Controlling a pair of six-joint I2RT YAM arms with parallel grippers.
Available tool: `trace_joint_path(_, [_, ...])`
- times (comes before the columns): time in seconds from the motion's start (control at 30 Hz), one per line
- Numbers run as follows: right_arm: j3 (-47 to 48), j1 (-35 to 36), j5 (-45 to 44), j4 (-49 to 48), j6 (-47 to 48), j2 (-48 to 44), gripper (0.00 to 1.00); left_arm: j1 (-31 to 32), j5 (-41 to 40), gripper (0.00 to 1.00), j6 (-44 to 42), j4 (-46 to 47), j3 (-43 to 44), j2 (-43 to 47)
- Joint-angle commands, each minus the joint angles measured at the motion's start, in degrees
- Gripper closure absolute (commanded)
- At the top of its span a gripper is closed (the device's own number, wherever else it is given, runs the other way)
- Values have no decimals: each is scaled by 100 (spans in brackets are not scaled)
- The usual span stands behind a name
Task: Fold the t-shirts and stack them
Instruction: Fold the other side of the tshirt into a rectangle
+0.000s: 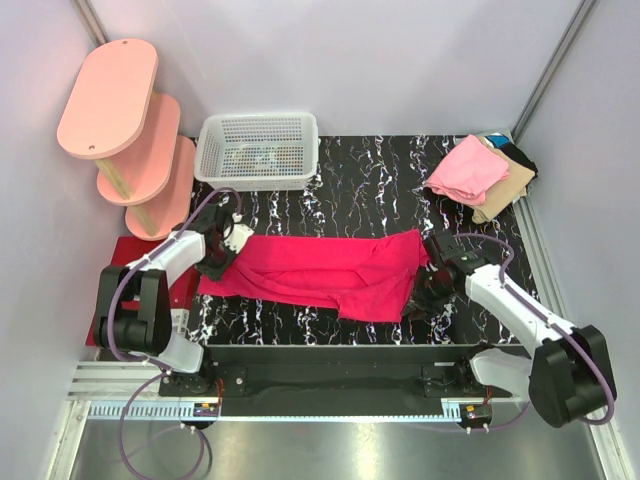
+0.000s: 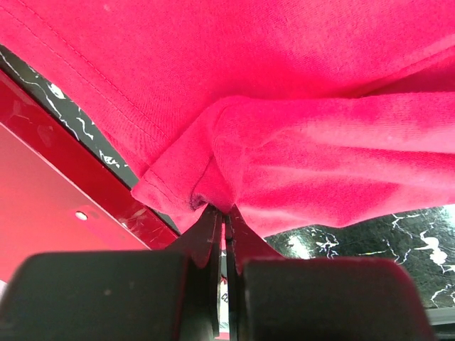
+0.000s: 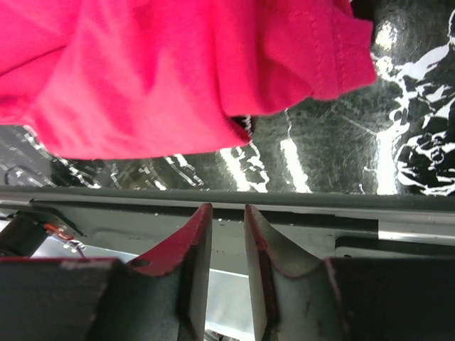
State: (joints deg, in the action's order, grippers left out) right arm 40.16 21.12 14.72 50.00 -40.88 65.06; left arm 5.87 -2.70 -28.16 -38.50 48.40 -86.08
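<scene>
Black marbled tabletop [image 1: 370, 180] is crossed left to right through the middle by the magenta t-shirt [image 1: 320, 270], laid as a long band with the right end bunched and rumpled. Finished pile is parked at the far right corner: pink t-shirt [image 1: 465, 170] on top, tan t-shirt [image 1: 500, 195] under it, black/teal t-shirt [image 1: 515, 158] at the back, well apart from the magenta one. White basket [image 1: 255, 182] is at the far edge and is not involved. Dark red box [image 2: 43, 192] is seen just off the tabletop's left edge. Left hand [image 2: 225, 213] is set at the shirt's left end, jaws fully closed, with a gathered fold of hem pinched at the tips. Right hand [image 3: 227, 213] is at the shirt's right end, jaws parted by a narrow gap with nothing between them; the cloth edge lies just beyond the tips, not touched. Step judged: folding of the magenta shirt, with only one end secured; stacking not yet begun. Next move calls for the right hand to be advanced onto the right-end hem and closed on it, so both ends can be lifted and carried over together. If only the left is lifted, the cloth is likely to be dragged and the bunching made worse.
</scene>
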Motion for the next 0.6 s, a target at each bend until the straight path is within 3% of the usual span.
trace_joint_path(0.0, [-149,59,23,-402,1,305,69,-24,191,100,65,-79,240,224])
trace_joint_path(0.57, [-149,76,-233,-1299,36,1219,72,-24,165,100,39,-166,240,338])
